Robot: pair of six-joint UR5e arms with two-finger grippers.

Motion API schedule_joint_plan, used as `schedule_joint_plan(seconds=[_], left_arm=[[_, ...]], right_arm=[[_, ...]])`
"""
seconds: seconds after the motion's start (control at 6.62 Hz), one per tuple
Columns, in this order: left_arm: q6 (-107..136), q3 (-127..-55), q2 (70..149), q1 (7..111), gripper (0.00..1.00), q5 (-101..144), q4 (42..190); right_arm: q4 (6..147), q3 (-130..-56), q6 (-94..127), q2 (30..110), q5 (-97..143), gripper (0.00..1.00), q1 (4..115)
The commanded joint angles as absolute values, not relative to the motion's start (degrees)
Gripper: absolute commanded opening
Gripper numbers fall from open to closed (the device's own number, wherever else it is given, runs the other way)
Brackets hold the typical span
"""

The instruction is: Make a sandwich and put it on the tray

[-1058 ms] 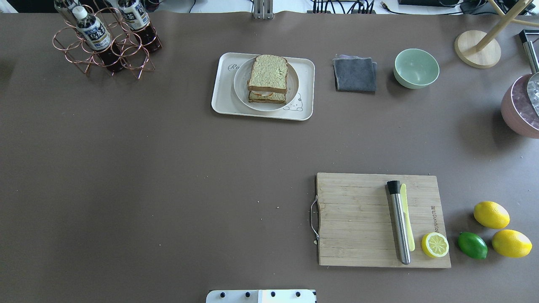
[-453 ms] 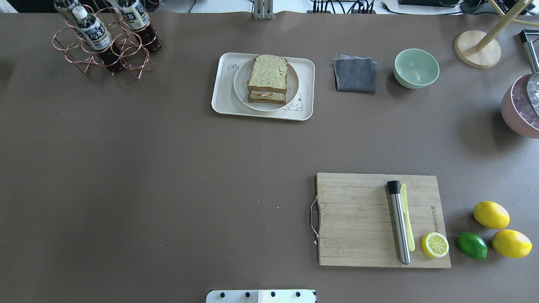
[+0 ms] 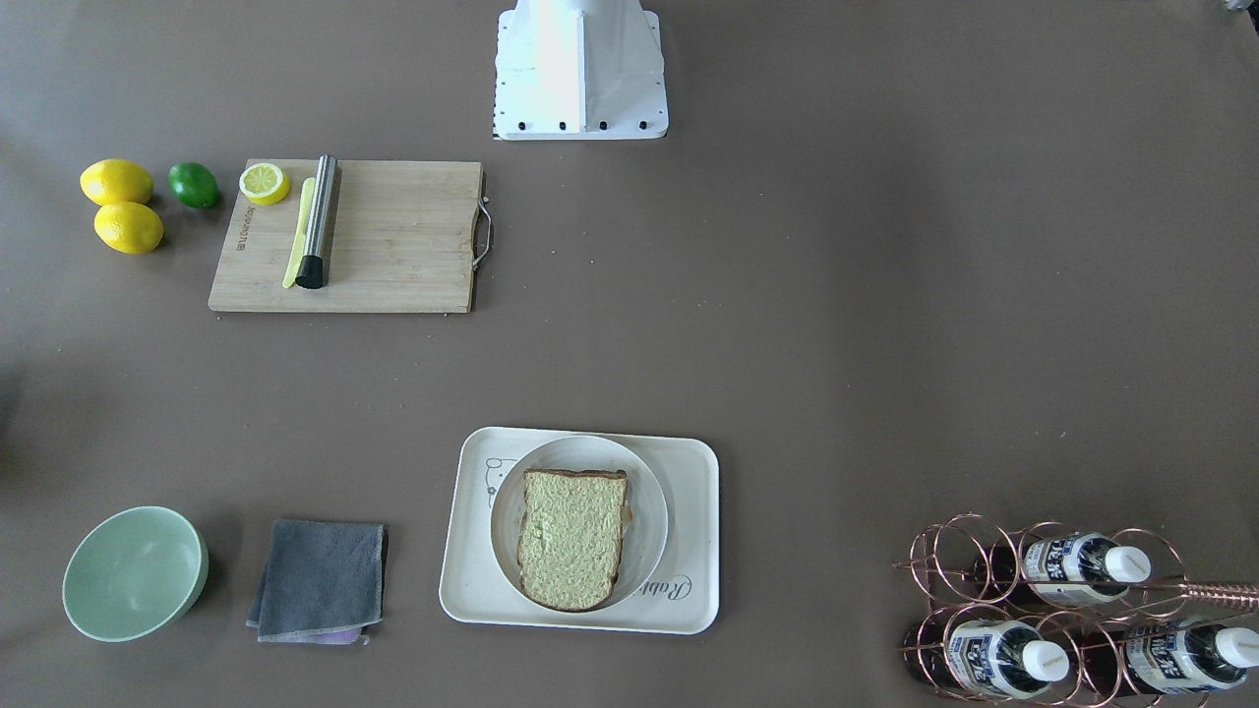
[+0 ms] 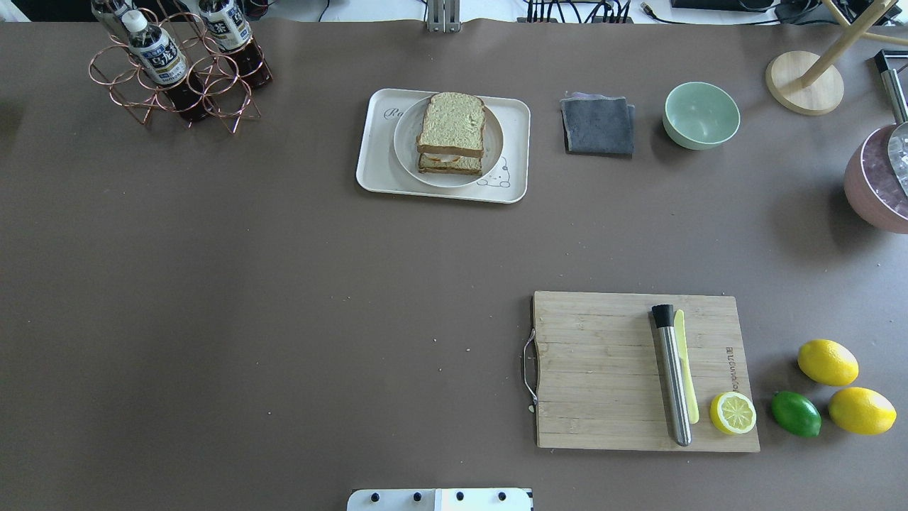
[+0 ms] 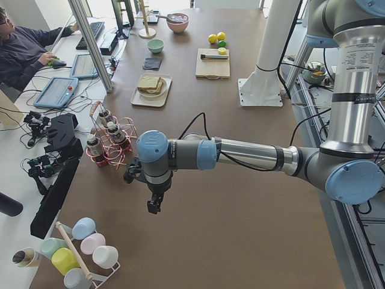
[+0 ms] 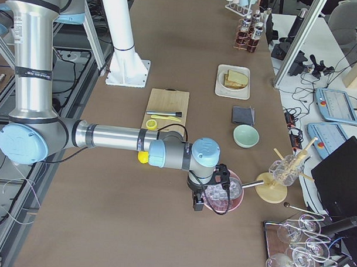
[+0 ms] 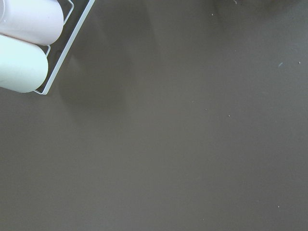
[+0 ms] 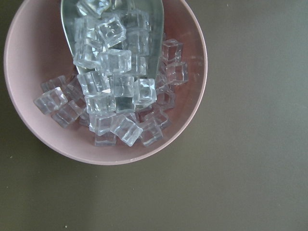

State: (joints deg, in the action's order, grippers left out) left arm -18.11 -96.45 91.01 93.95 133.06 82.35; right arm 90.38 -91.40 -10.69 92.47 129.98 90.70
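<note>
The sandwich (image 4: 451,124), two bread slices with a white and orange egg edge showing between them, lies on a round white plate (image 4: 407,145) on the cream tray (image 4: 376,174) at the table's far middle. It also shows in the front view (image 3: 572,536). My left gripper (image 5: 154,206) hangs over bare table far to the left, well away from the tray. My right gripper (image 6: 196,202) hangs at the far right next to a pink bowl. Both show only in the side views, so I cannot tell whether they are open or shut.
A wooden cutting board (image 4: 603,369) holds a steel rod, a yellow knife and a lemon half. Lemons and a lime (image 4: 796,414) lie to its right. A grey cloth (image 4: 598,125), green bowl (image 4: 701,115), bottle rack (image 4: 177,67) and pink bowl of ice cubes (image 8: 103,96) stand around.
</note>
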Motion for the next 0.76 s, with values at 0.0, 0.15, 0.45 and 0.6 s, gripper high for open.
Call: schedule_joint_plan(seconds=[0.0,0.15,0.45,0.6], left_arm=[[-18.11,-96.42,90.44,93.96,0.98,133.07,82.27],[-18.11,-96.68,89.83,93.96,0.98,133.07,82.44],[-18.11,-96.77,89.82,93.96,0.98,133.07,82.44],[-18.11,-96.77,89.82,93.96,0.98,133.07,82.35]], right_arm=[[91.05,-91.67,-10.63,92.11,130.17,1.00,90.70],[91.75,-91.67,-10.29,91.94,130.25,1.00,90.79],[104.07,-94.72,-10.20,88.26,129.99,1.00,90.79],[105.89,-95.53,-10.28,88.68,129.56,1.00,90.79]])
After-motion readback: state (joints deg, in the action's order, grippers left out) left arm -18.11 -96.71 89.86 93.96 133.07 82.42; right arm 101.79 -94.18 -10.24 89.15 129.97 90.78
